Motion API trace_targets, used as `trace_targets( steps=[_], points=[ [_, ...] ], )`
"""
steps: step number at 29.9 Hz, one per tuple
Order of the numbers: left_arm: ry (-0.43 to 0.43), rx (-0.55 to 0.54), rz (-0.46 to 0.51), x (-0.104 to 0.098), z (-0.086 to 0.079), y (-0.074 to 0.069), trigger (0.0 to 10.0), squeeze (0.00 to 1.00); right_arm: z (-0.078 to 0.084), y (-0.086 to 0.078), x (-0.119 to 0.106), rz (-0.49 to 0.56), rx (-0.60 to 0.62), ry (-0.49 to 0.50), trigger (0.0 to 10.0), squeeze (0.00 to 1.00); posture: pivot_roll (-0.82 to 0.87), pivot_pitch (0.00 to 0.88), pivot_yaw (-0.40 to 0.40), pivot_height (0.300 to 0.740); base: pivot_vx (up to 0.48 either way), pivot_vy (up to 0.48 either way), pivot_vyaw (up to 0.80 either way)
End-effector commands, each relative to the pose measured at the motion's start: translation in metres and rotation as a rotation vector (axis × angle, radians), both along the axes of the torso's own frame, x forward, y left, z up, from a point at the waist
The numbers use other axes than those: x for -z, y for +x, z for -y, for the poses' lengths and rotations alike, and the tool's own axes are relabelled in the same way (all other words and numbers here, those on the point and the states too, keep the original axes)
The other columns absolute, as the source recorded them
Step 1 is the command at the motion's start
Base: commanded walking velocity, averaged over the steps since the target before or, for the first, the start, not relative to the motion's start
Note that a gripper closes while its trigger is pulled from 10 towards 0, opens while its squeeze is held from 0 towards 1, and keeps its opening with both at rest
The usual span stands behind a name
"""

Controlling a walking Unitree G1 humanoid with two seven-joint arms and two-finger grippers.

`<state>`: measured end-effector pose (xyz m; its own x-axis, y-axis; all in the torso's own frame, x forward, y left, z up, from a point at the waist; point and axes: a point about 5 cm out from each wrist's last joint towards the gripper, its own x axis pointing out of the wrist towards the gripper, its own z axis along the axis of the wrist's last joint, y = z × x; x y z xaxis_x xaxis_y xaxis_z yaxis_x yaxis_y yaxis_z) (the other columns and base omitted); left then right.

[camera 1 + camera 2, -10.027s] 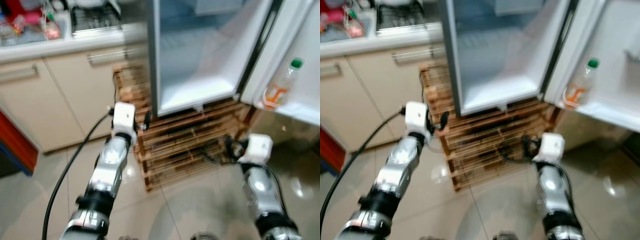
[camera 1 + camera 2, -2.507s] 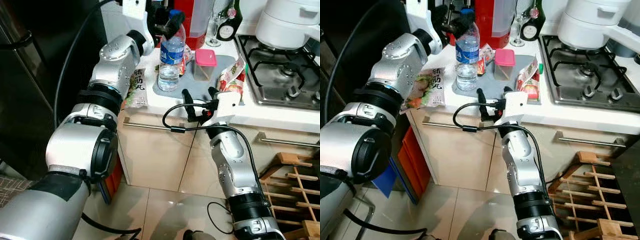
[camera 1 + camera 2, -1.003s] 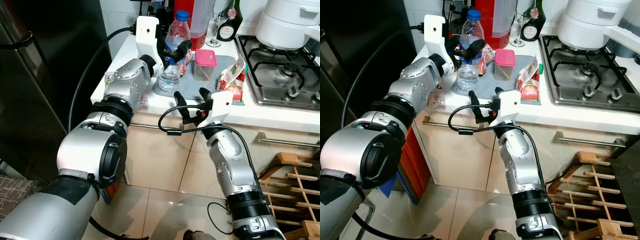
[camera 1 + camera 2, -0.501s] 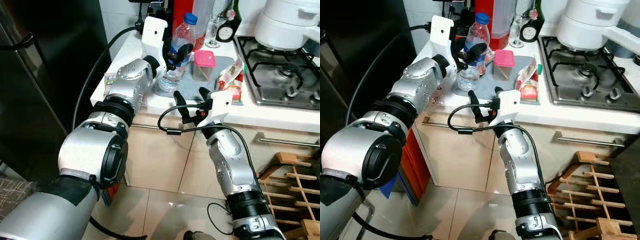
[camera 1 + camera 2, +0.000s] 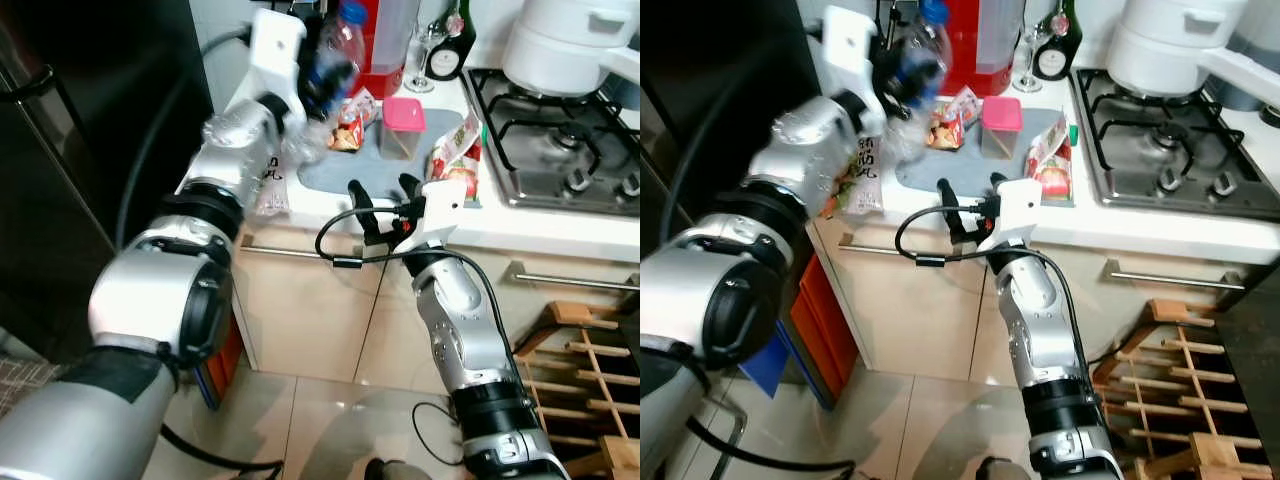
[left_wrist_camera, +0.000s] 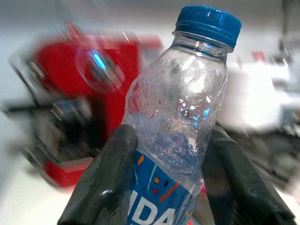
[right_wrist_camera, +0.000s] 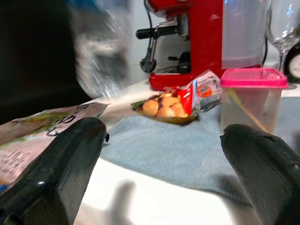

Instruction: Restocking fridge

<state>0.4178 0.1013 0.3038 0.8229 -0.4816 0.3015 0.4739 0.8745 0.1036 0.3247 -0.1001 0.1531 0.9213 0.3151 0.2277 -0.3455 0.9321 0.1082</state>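
Observation:
A clear water bottle [image 6: 180,108] with a blue cap and blue label is held off the counter, blurred, above the counter's left end [image 5: 332,55]. My left gripper [image 5: 320,78] is shut on its body, one black finger [image 6: 105,183] on each side. My right gripper [image 5: 385,195] is open at the counter's front edge, just short of a grey mat [image 5: 335,170]. On or by the mat are an orange snack packet [image 7: 171,103], a pink-lidded box [image 7: 251,101] and a red-and-white packet [image 5: 455,160].
A green food packet [image 5: 270,185] lies on the counter's left end. A red coffee machine [image 7: 201,33], a wine glass and a dark bottle [image 5: 462,45] stand at the back. Right of them is a gas hob [image 5: 570,130] with a white pot [image 5: 570,45]. A dark fridge [image 5: 80,150] stands left, a wooden rack [image 5: 590,370] lower right.
My left gripper has lifted the water bottle off the grey mat and carried it up and to the left. The right gripper has moved from the fridge to the counter edge.

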Motion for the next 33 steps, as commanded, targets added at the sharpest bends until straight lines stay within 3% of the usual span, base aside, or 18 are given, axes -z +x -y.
trace_targets(
  steps=[1, 2, 4, 5, 6, 9, 11, 15, 22, 29, 33],
  points=[
    [-0.021, -0.010, 0.164, -0.040, -0.003, -0.007, 0.0, 0.00, 0.004, 0.005, -0.013, 0.067, 0.050, -0.014, 10.0, 0.00, -0.13, 0.000, 0.024, 0.740, 0.000, 0.000, 0.00],
    [-0.021, -0.010, 0.164, -0.040, -0.003, -0.007, 0.0, 0.00, 0.004, 0.005, -0.013, 0.067, 0.050, -0.014, 10.0, 0.00, -0.13, 0.000, 0.024, 0.740, 0.000, 0.000, 0.00],
    [-0.009, -0.040, 0.295, -0.055, -0.009, -0.020, 0.6, 0.00, 0.024, 0.009, -0.025, 0.144, 0.199, -0.050, 10.0, 0.00, -0.12, 0.000, 0.014, 0.740, 0.000, 0.000, 0.00],
    [-0.001, -0.048, 0.313, -0.056, -0.008, -0.021, 0.6, 0.00, 0.027, 0.010, -0.026, 0.151, 0.222, -0.059, 10.0, 0.00, -0.12, 0.000, 0.014, 0.740, 0.000, 0.000, 0.00],
    [0.005, -0.059, 0.357, -0.056, -0.009, -0.027, 10.0, 0.00, 0.034, 0.010, -0.029, 0.178, 0.284, -0.101, 10.0, 0.00, -0.11, 0.000, 0.011, 0.740, 0.000, 0.000, 0.00],
    [-0.011, -0.062, 0.391, -0.054, -0.010, -0.034, 10.0, 0.00, 0.041, 0.010, -0.031, 0.199, 0.344, -0.118, 10.0, 0.00, -0.11, 0.000, 0.009, 0.740, 0.000, 0.000, 0.00],
    [-0.014, -0.060, 0.429, -0.045, -0.010, -0.042, 10.0, 0.00, 0.053, 0.009, -0.035, 0.228, 0.456, -0.160, 10.0, 0.00, -0.11, 0.000, 0.009, 0.740, 0.000, 0.000, 0.00],
    [0.001, -0.048, 0.401, -0.028, -0.003, -0.048, 10.0, 0.00, 0.060, 0.009, -0.034, 0.235, 0.527, -0.182, 10.0, 0.00, -0.10, 0.000, -0.002, 0.740, 0.000, 0.000, 0.00],
    [-0.023, -0.034, 0.305, -0.006, 0.005, -0.051, 10.0, 0.00, 0.061, 0.008, -0.032, 0.257, 0.583, -0.204, 10.0, 0.00, -0.10, 0.000, 0.006, 0.740, 0.000, 0.000, 0.00],
    [-0.009, -0.031, 0.315, -0.006, 0.004, -0.052, 10.0, 0.00, 0.069, 0.003, -0.022, 0.245, 0.630, -0.237, 10.0, 0.00, -0.11, 0.000, 0.004, 0.740, -0.217, 0.000, 0.00],
    [0.000, -0.025, 0.313, -0.006, 0.004, -0.051, 10.0, 0.00, 0.061, 0.005, -0.018, 0.232, 0.586, -0.254, 10.0, 0.00, -0.11, 0.000, 0.003, 0.740, -0.313, 0.000, -0.20]
  ],
)
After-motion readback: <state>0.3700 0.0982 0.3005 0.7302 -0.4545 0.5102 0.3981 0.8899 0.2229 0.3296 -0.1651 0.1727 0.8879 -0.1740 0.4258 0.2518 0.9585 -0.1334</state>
